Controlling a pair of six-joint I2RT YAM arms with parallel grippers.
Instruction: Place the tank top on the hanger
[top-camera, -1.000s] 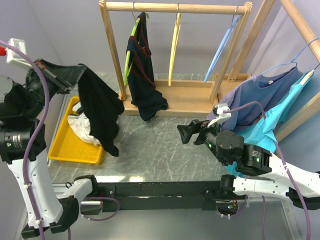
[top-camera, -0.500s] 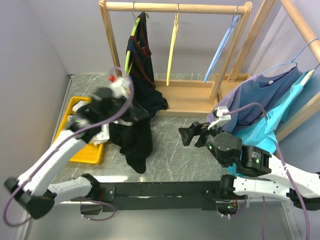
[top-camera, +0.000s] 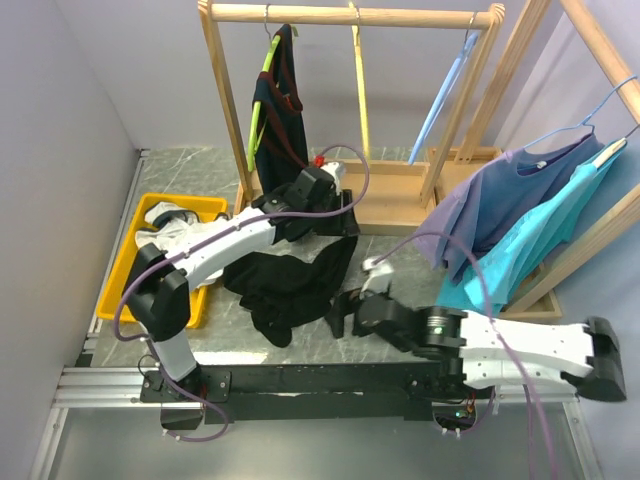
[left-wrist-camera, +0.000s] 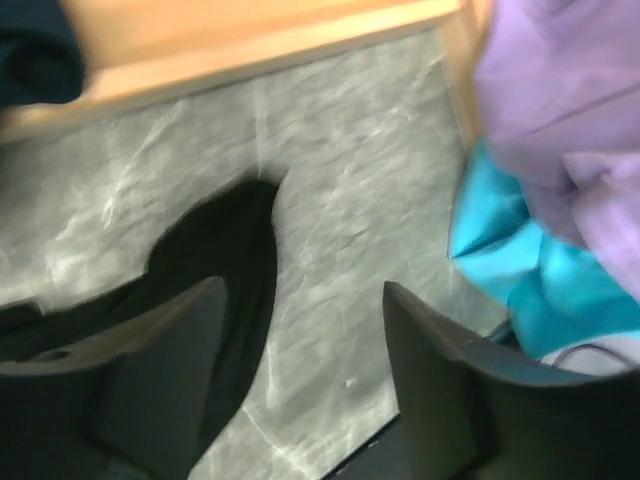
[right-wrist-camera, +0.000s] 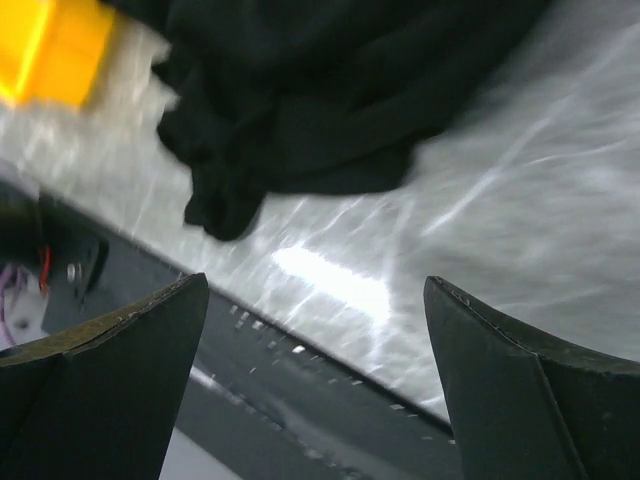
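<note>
The black tank top (top-camera: 290, 285) lies crumpled on the grey table, in front of the wooden rack. High on the rack's bar hangs the yellow hanger (top-camera: 358, 90), bare. My left gripper (top-camera: 348, 226) hovers over the top's far right edge. In the left wrist view that gripper (left-wrist-camera: 305, 380) is open, bare table between its fingers and black fabric (left-wrist-camera: 225, 255) beside the left finger. My right gripper (top-camera: 338, 313) stands open just right of the heap. In the right wrist view its jaws (right-wrist-camera: 320, 380) are wide apart and empty, with the tank top (right-wrist-camera: 320, 100) ahead.
A yellow tray (top-camera: 125, 290) at the left holds a white cloth (top-camera: 170, 225). On the rack (top-camera: 350, 14) hang a navy garment on a lime-green hanger (top-camera: 278, 120) and a light-blue hanger (top-camera: 445, 95). Purple and teal garments (top-camera: 510, 205) hang at the right.
My left arm swung from above the tray to the middle with the tank top, then opened and let it drop onto the table. My right arm came down and left, toward the heap.
</note>
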